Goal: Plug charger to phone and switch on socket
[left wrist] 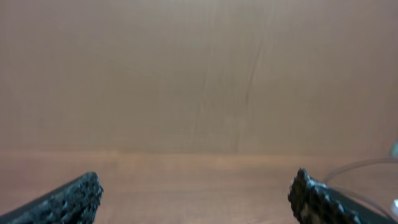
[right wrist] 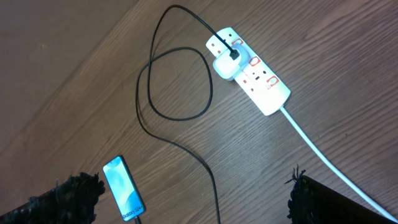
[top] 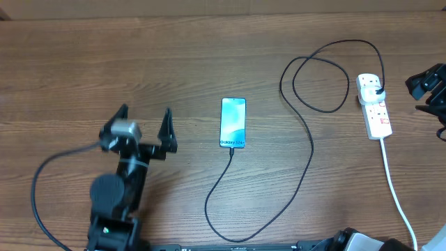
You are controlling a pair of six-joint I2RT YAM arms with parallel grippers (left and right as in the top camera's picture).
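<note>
We find the charger cable (top: 306, 146) apparently seated in the lower end of the phone (top: 233, 123) at the middle of the table (top: 139, 56), the left end effector (top: 145, 111) and right end effector (top: 420, 90) both spread wide and empty, and we judge the switching step due, calling for the right to press a switch (right wrist: 254, 62) on the nearby power strip (top: 374, 106).

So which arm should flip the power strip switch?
Right. The right gripper hovers open just beside the power strip, whose switches show in its wrist view; the left gripper sits across the table, beyond the phone.
</note>
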